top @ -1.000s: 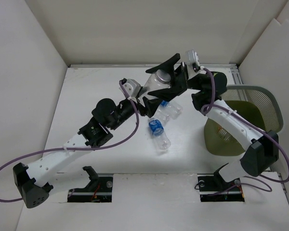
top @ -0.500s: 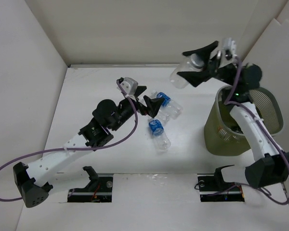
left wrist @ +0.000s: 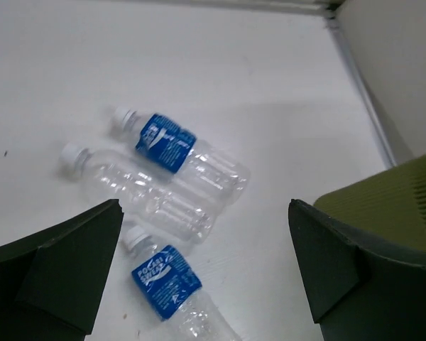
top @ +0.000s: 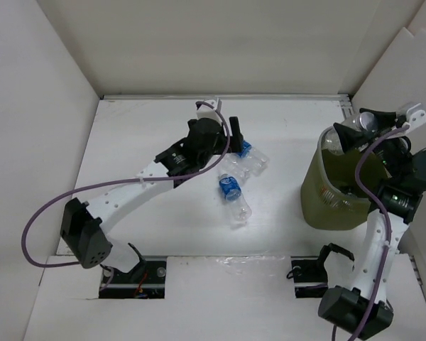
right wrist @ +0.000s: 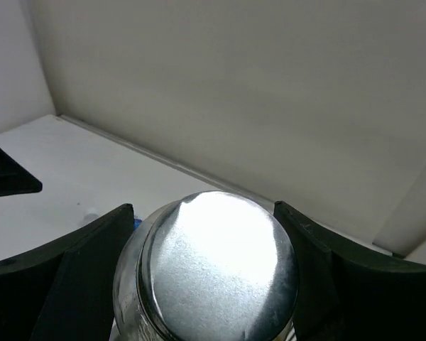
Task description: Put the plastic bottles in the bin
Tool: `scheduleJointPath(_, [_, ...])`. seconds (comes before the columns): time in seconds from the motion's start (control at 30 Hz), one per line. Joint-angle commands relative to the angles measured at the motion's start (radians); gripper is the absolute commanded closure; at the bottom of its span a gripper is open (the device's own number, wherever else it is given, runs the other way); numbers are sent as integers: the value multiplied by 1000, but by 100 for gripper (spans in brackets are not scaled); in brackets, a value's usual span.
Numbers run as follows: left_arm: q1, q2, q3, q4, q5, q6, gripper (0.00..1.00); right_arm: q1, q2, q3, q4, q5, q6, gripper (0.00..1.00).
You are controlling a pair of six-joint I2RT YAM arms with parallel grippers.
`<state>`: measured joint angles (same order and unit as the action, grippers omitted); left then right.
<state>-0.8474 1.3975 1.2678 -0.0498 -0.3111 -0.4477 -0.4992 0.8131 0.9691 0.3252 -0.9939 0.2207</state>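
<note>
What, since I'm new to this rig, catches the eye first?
The right end effector holds a clear bottle above the olive bin, far right. Three more bottles, two blue-labelled, lie clustered on the table by the open left end effector.

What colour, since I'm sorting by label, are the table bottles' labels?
Blue with white lettering on both labelled bottles; clearest in the left wrist view.

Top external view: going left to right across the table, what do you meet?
Left arm's black joint housing → three plastic bottles lying close together → bin.
</note>
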Motion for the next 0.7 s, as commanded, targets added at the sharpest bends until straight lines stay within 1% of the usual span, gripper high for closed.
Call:
scheduleJointPath(0.0, [36,12,80,-200,-52,-158,0,-33,-43,5,-149,78,-84,57])
scheduleJointPath(0.03, [60,26,81,-209,-52,-178,0,-33,-52,5,-173,93,-111,28])
scheduleJointPath(0.07, [70,26,71,-209,-39,-207,0,-33,-66,5,-252,138,-133,6])
scheduleJointPath(0.1, [80,26,58,-219,-30,-219,0,-33,-66,44,-297,164,-159,6])
scheduleJointPath(0.13, [91,26,58,-219,-20,-230,0,-33,-75,69,-349,196,-217,0])
scheduleJointPath(0.17, [102,26,45,-219,-20,-241,0,-33,-75,95,-406,230,-245,0])
scheduleJointPath(0.2, [102,26,36,-229,-20,-255,0,-33,-75,123,-511,295,-271,0])
scheduleJointPath(0.23, [102,26,36,-229,-20,-255,0,-33,-84,181,-567,332,-297,0])
scheduleJointPath(0.3, [111,50,27,-254,-20,-264,0,-33,-94,227,-661,406,-345,0])
scheduleJointPath(0.4, [120,103,27,-298,-20,-307,0,-33,-94,261,-670,394,-354,0])
scheduleJointPath(0.47, [120,127,27,-326,10,-331,0,-33,-94,284,-670,344,-354,0])
scheduleJointPath(0.57, [99,146,-8,-396,9,-486,0,-21,-84,284,-661,317,-363,0])
scheduleJointPath(0.6, [65,133,-30,-397,9,-526,0,-21,-84,284,-670,317,-374,0])
scheduleJointPath(0.63, [50,133,-72,-387,9,-598,0,-21,-94,284,-670,327,-374,0])
scheduleJointPath(0.67, [36,121,-93,-387,-2,-638,0,-21,-94,272,-670,327,-374,0])
